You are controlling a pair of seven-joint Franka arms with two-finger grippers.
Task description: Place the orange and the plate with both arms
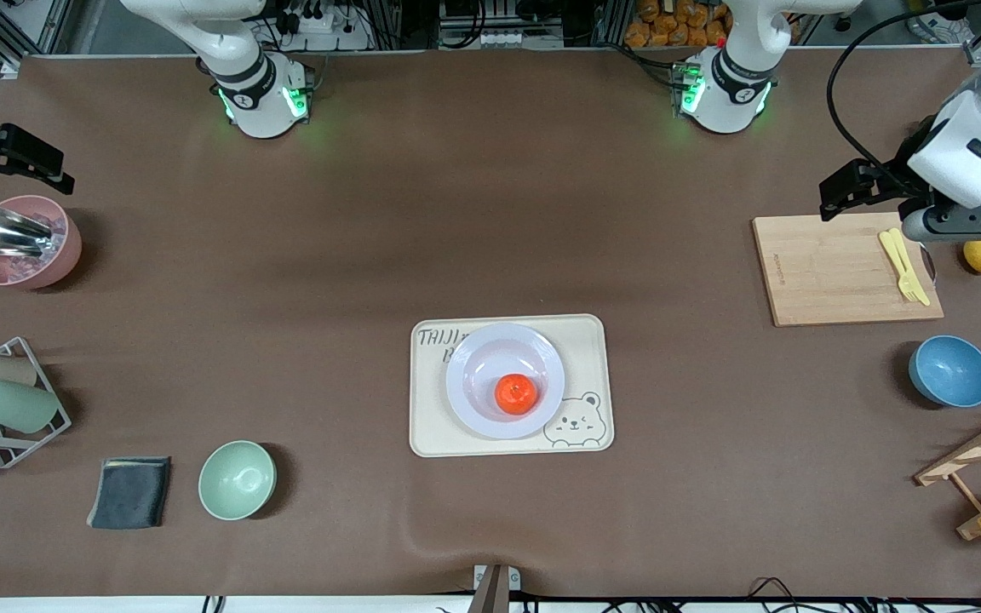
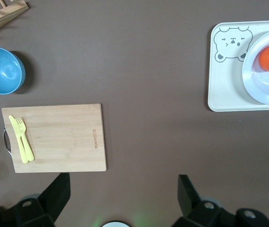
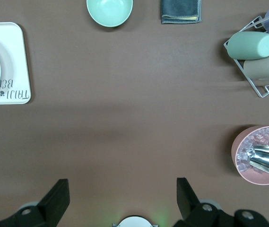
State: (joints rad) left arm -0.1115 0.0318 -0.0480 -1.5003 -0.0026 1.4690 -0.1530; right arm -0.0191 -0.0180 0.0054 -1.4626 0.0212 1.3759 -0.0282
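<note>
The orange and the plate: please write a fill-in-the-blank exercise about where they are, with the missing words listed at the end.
1. The orange lies in the ____.
2. The plate rests on a cream tray printed with a ____ face.
3. The yellow fork and knife lie on the wooden ____.
4. The left gripper and the right gripper both have their fingers ____.

Missing words: plate; bear; cutting board; open

Cream tray [image 1: 593,375] showing handwritten-style lettering with a second line starting "B", remainder hidden under the plate [image 1: 465,375], cutting board [image 1: 831,272] carrying a small edge brand mark, too small to read
</note>
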